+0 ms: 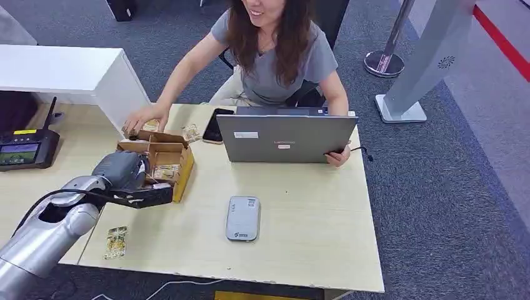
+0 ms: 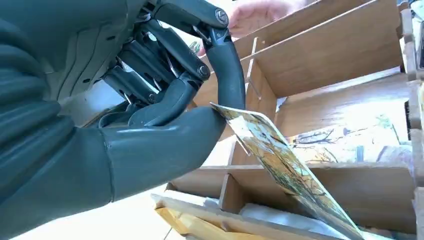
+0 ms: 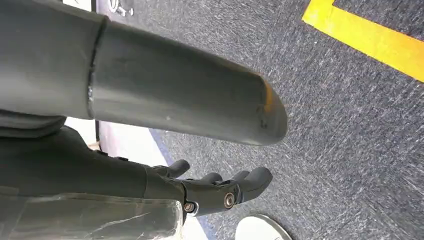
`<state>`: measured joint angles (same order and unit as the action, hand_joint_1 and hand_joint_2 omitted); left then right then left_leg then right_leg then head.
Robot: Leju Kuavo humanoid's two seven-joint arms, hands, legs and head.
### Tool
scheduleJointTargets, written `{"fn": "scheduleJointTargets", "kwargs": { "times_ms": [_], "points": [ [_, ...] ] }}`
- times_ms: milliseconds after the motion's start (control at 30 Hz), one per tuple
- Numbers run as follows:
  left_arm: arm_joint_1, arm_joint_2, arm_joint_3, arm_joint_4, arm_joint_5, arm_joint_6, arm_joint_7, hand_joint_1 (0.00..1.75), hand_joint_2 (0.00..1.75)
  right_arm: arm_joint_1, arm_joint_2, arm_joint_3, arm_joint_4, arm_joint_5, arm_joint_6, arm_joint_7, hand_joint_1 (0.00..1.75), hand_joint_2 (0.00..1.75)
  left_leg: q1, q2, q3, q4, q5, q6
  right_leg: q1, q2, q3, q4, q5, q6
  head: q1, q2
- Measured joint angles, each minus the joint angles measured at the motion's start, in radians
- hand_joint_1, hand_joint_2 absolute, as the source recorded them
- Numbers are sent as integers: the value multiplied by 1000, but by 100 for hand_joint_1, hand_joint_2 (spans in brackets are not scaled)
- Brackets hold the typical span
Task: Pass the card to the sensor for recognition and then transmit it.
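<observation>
Left arm: the silver arm (image 1: 47, 231) comes in from the lower left of the head view and reaches over the near left part of the surface (image 1: 300, 206).
Loose card: a small picture card (image 1: 116, 242) lies flat on the surface near its front edge, just beside the arm.
Left robot hand: the left robot hand (image 1: 128, 178) is at the near end of the wooden box (image 1: 164, 159). In the left wrist view its thumb and a dark finger (image 2: 227, 75) pinch the upper corner of a card (image 2: 280, 165), so it is gripping that card.
Card: it is printed with a yellow and green picture and tilts down from the fingers, its far end inside a compartment of the box.
Sensor: a flat grey reader (image 1: 242, 218) lies on the surface near the middle, well apart from the box.
Wooden box: divided into compartments, with more cards lying in them.
Right robot hand: the right robot hand (image 3: 220, 187) hangs over grey carpet, fingers slightly curled and apart, holding nothing.
Laptop: a grey laptop (image 1: 284, 137) stands open behind the reader, its lid toward the robot.
Phone: a dark phone (image 1: 215, 125) lies between the box and the laptop.
Person: a person (image 1: 275, 50) in a grey top sits at the far side, one hand (image 1: 145, 119) on the far end of the box, the other at the laptop's edge.
Terminal: a black device (image 1: 25, 150) with a small screen sits at the far left.
</observation>
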<state>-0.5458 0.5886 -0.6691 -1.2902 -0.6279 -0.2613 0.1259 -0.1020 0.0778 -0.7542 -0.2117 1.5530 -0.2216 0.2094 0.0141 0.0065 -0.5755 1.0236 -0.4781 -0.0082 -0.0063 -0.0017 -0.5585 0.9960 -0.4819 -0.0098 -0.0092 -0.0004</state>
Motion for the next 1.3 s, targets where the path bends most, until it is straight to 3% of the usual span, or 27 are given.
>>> {"fn": "scheduleJointTargets", "kwargs": {
  "times_ms": [400, 700, 967, 1300],
  "points": [
    [-21, -19, 31, -92, 10, 105, 10, 175, 175, 1, 0, 0, 0, 0, 1, -11, 0, 0, 0, 0, 0, 0, 0, 0, 0, 0, 0, 0, 0, 0, 1, 0],
    [-40, -56, 93, -116, -117, 207, 43, 175, 175, 0, 2, 14, 0, 18, 18, -7, 0, 0, 0, 0, 0, 0, 0, 0, 0, 0, 0, 0, 0, 0, 0, 0],
    [-93, -100, 163, -76, -275, 254, 77, 175, 175, -1, 10, 45, 0, 18, 26, 3, 0, 0, 0, 0, 0, 0, 0, 0, 0, 0, 0, 0, 0, 0, 0, 0],
    [-143, -140, 197, 3, -308, 267, 80, 175, 175, -3, 14, 64, 0, 18, 35, 6, 0, 0, 0, 0, 0, 0, 0, 0, 0, 0, 0, 0, 0, 0, 0, 0]
  ]
}}
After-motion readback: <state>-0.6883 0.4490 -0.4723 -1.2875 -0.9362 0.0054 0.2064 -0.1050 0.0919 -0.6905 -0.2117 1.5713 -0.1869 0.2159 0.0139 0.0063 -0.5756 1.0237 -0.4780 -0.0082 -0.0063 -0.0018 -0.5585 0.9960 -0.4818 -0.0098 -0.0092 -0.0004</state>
